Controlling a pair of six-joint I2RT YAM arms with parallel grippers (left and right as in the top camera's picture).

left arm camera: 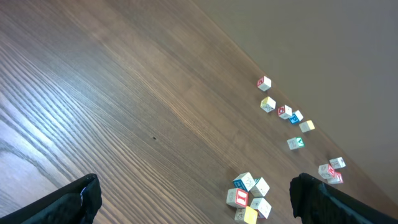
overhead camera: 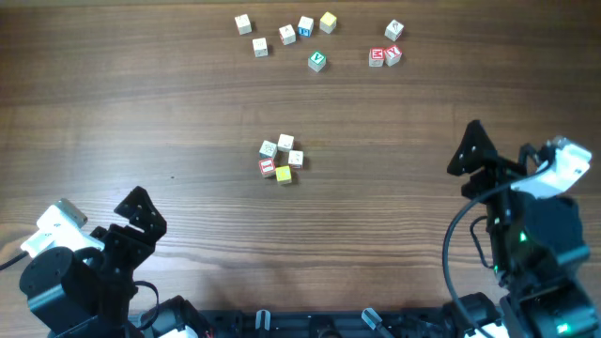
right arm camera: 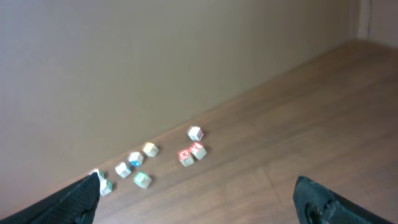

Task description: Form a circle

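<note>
Wood-grain worktop [overhead camera: 141, 113], brown and bare of clutter, runs back to a plain beige wall [right arm camera: 124, 62]. On the near side of the circle [overhead camera: 282, 159], the left hand [overhead camera: 139, 214] and right hand [overhead camera: 474, 150] flank it well apart, both spread wide and grasping nothing.

The circle itself sits mid-worktop: five tiny wooden letter cubes bunched in a rough ring, three pale ones on its far side, a red-faced cube [overhead camera: 268, 168] and a yellow cube [overhead camera: 284, 175] on its near side, most of them touching or nearly so.

Beyond the circle, close to the wall, lie loose cubes [overhead camera: 286, 36], a green-faced cube [overhead camera: 317, 61] nearest the circle among them.

Such cubes are likely light, rigid and smooth-sided, unlikely to break but quick to skid on the polished grain. Best taken one at a time across two opposite flat faces, approached from outside the ring, since a fingertip brushing one cube would probably shove its neighbours.
</note>
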